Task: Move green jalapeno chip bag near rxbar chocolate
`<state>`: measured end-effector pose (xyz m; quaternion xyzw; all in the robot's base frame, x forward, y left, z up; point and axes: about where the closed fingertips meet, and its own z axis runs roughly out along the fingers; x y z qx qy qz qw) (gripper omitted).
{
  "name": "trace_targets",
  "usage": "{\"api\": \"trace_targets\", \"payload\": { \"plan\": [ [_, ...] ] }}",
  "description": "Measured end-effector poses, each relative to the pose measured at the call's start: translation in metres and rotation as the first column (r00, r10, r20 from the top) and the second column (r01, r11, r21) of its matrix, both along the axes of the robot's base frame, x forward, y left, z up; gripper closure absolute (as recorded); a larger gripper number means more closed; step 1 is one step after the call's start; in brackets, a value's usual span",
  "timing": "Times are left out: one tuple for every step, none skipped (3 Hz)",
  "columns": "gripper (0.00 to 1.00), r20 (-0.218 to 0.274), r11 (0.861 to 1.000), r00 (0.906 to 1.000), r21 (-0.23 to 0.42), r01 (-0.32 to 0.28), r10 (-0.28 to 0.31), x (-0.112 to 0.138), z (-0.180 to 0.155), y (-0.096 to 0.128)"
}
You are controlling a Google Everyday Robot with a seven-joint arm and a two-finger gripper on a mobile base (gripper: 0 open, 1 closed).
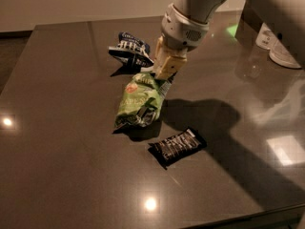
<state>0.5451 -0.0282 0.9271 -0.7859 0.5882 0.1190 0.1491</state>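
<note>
The green jalapeno chip bag (139, 101) is a wrinkly light green packet near the middle of the dark table (57, 128). Its lower end rests on the surface close to the rxbar chocolate (178, 146), a small black bar just to its lower right. My gripper (164, 75) hangs from the white arm at the top and is opening at the bag's upper end, with tan fingers (167, 65) pointing down.
A dark blue and white snack bag (129, 48) lies behind the gripper to the left. White objects (279, 46) stand at the far right edge. The table's front edge runs along the bottom right.
</note>
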Motion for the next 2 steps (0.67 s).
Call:
{"api": "trace_targets", "payload": {
  "plan": [
    [0.59,-0.035,0.998,0.9969,-0.001,0.071,-0.07,0.0,-0.006,-0.032],
    [0.36,-0.08,0.992,0.9892,-0.002,0.123,-0.122,-0.003,-0.013,-0.06]
  ]
}}
